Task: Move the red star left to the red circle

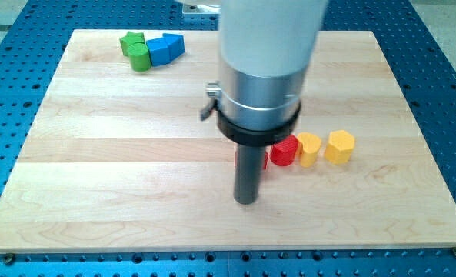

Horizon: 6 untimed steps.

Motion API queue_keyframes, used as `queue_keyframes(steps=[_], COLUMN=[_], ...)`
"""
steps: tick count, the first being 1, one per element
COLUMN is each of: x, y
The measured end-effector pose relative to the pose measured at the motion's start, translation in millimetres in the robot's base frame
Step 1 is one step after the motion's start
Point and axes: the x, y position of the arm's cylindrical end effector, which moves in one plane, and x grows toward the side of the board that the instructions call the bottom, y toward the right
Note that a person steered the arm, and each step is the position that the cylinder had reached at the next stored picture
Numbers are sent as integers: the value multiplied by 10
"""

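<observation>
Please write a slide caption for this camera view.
My tip rests beside the half-hidden red star, left of the red circle.

Desk (120, 131): pale, matt planked wood. Arm collar (258, 96): brushed, glossy metal. My tip (246, 201): dark matt rod. Red circle (285, 151): smooth painted block.

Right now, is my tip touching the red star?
No. In the camera view the rod hides most of the red star, and my tip sits well below it, nearer the camera.

The scene was recorded by one camera, set above the wooden board (97, 154) and angled down. The whole board was taken in at moderate range, though its middle was perhaps partly hidden by the arm (266, 61).
</observation>
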Motion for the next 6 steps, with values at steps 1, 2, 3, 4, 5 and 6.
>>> queue_keyframes(steps=[1, 2, 3, 4, 5, 6], x=[-165, -169, -326, -468, -474, 216], y=[-22, -66, -92, -122, -400, -769])
